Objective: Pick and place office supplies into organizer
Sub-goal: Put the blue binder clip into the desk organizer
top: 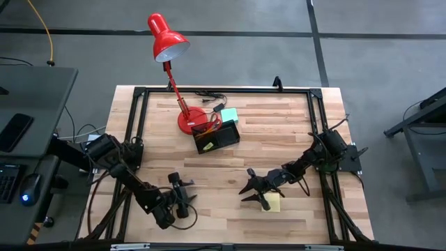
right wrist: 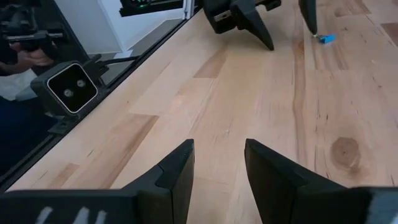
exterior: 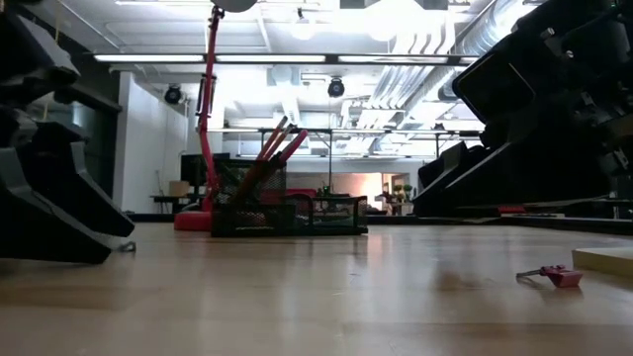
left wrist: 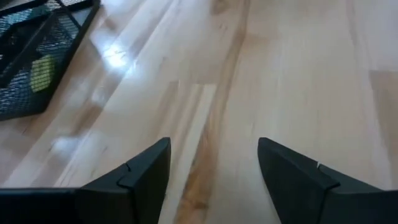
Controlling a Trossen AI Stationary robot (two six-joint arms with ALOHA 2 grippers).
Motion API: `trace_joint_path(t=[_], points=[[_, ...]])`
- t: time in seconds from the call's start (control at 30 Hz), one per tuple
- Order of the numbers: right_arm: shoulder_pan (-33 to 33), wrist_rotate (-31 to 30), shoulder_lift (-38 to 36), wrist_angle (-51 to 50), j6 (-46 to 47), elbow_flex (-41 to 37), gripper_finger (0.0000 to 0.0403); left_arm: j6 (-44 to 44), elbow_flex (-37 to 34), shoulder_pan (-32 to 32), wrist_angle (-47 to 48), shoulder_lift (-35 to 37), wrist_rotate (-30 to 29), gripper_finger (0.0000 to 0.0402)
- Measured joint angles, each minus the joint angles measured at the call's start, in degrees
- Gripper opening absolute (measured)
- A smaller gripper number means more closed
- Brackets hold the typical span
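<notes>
organizer: black mesh tray (top: 217, 137) sits upper centre of the high view, touching the red lamp base (top: 188, 120); its long axis runs slightly tilted from left-low to right-high across the frame.
organizer contents: only the low view shows orange-red pencils (exterior: 269, 150) standing up in the organizer (exterior: 287, 212), leaning toward the right of that frame; the high view shows just an orange streak inside the left compartment.
teal pad: teal sticky-note pad (top: 229, 115) lies at the organizer's upper right corner in the high view; whether inside or just beside cannot be told.
yellow pad: yellow sticky-note pad (top: 271, 202) lies lower centre-right of the high view, on the table (top: 293, 132), under the right gripper, behind its fingertips; the low view shows only its edge (exterior: 605, 260) at far right.
small piece: the low view alone shows a small pink item (exterior: 557, 275) flat on the wood, lower right, near the pad's edge.
left gripper: left gripper (top: 182, 192) hovers lower left-centre of the high view, well apart from the organizer; in the left wrist view its fingers (left wrist: 143, 171) are spread wide with bare wood between, mesh at upper left.
right gripper: right gripper (top: 252, 188) is low over the table, fingers (right wrist: 177, 171) parted, nothing between them.
</notes>
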State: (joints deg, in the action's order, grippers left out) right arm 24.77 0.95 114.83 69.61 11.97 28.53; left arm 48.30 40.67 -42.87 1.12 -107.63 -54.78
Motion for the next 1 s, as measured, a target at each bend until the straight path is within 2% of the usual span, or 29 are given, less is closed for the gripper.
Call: trace_joint_path(t=[0.1,0.33,0.4,0.5,0.6,0.9,1.0], points=[[0.01,0.17,0.00,0.00,0.00,0.00,0.0134,1.43,0.12,0.02,3.03,0.07,-0.85,0.0231],[0.02,0.65,0.00,0.04,-0.44,0.00,0.0134,9.74,-0.01,0.20,8.28,-0.02,-7.99,0.0231],[0.00,0.55,0.00,0.04,-0.46,0.00,0.0134,13.67,-0.04,0.15,10.36,-0.02,-7.60,0.0231],[0.00,0.24,0.00,0.07,-0.65,0.00,0.0134,24.44,-1.09,0.14,11.59,-0.12,-3.90,0.0231],[0.02,0.13,0.00,0.62,-1.52,0.02,0.0134,29.90,-2.25,0.06,11.21,-0.31,-3.77,0.0231],[0.02,0.02,0.00,0.97,-1.53,0.02,0.0134,31.18,-2.87,0.20,9.74,-0.26,-3.72,0.0231],[0.02,-0.46,0.00,0.92,-1.53,0.02,0.0134,28.82,-2.91,0.26,8.05,-0.26,-3.79,0.0231]])
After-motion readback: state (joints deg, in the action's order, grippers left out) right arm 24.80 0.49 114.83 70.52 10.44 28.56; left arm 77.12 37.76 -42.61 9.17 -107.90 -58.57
